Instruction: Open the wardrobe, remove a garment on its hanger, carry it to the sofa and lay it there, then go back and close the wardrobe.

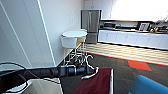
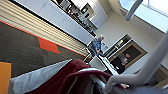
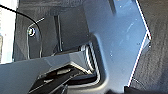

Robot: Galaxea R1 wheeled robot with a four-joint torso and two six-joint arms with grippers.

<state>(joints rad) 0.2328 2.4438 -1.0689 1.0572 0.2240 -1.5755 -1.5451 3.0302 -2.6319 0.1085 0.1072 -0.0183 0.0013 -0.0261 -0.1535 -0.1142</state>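
My left arm reaches in from the left, and the left gripper (image 1: 88, 70) is shut on the white hanger (image 1: 88, 60), whose curved hook rises above it. The maroon garment (image 1: 98, 82) with a white sleeve edge hangs from it, low over the dark carpet. A corner of the bright blue sofa (image 1: 147, 86) lies close to the right of the garment. The left wrist view looks along the garment's maroon body (image 2: 72, 73) and white sleeve (image 2: 37, 78), with the hanger (image 2: 140, 75) curving close to the camera.
A white wall (image 1: 30, 37) runs along my left. Ahead stand a round white table (image 1: 74, 33) with chairs, a steel fridge (image 1: 90, 22) and a long white kitchen counter (image 1: 132, 37). Two people (image 2: 96, 46) are across the room by a desk.
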